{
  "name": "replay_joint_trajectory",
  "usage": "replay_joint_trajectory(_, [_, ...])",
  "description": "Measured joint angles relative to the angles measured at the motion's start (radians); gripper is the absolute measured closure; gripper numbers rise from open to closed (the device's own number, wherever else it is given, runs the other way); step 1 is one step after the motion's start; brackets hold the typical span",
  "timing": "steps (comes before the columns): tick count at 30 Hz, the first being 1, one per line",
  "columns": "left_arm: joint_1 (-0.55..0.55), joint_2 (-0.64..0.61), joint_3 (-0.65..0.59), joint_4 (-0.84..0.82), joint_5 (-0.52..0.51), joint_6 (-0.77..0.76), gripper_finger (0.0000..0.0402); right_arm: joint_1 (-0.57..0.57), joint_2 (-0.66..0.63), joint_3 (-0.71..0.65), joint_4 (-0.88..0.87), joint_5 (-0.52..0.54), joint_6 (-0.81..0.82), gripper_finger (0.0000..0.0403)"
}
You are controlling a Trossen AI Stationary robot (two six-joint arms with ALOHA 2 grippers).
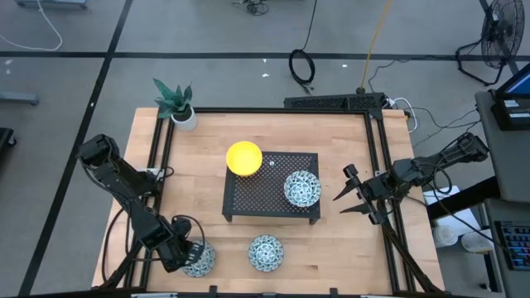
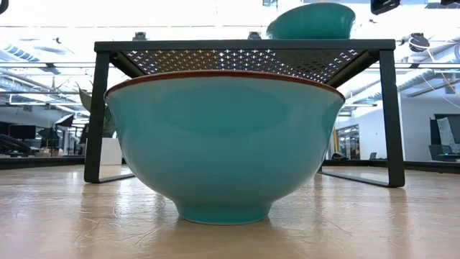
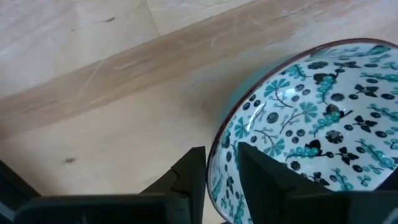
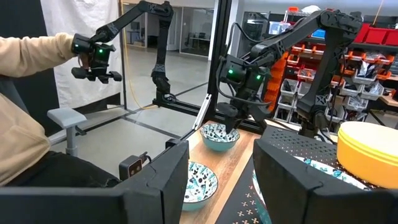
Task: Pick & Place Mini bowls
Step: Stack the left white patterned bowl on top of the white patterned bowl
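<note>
Three patterned blue-green mini bowls show. One [image 1: 201, 260] is at the table's near left, under my left gripper [image 1: 187, 251], which is closing on its rim. A second [image 1: 266, 252] rests on its base on the table at the near middle. A third [image 1: 302, 189] sits on the right of the black perforated rack [image 1: 248, 203]. A yellow bowl [image 1: 244, 158] sits on the rack's far left corner; no other yellow ones show. My right gripper [image 1: 341, 192] hangs open beyond the rack's right end, touching nothing. My left gripper straddles the near-left patterned bowl's rim [image 3: 216, 155], not yet pinching it, one finger [image 3: 193, 177] outside the wall and one finger [image 3: 264, 180] inside the hollow. It comes from above, slanting down. The bowl [image 4: 219, 135] stays upright, and its base appears to be on the table.
A white pot with a green plant [image 1: 176, 103] stands at the far left corner. A black frame [image 1: 377, 141] lines the table's far and right edges. Beyond the table a person's sleeve [image 4: 31, 53] shows. Bare wood lies to the left of the rack.
</note>
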Motion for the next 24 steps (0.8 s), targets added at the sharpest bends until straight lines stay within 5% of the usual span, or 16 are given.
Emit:
replay_joint_trajectory(5, [0.000, -0.001, 0.002, -0.008, -0.002, 0.010, 0.0382, 0.000, 0.000, 0.000, 0.000, 0.000, 0.000, 0.0234])
replay_joint_trajectory(16, [0.000, -0.040, 0.018, -0.027, -0.211, 0.145, 0.0394, 0.000, 0.001, 0.000, -0.001, 0.000, 0.000, 0.0234])
replay_joint_trajectory(20, [0.000, -0.084, 0.076, -0.006, -0.327, 0.317, 0.0394, 0.000, 0.001, 0.000, 0.000, 0.000, 0.003, 0.0234])
replay_joint_trajectory(24, [0.000, -0.115, 0.178, 0.011, -0.512, 0.647, 0.0395, 0.000, 0.001, 0.000, 0.000, 0.000, 0.003, 0.0234])
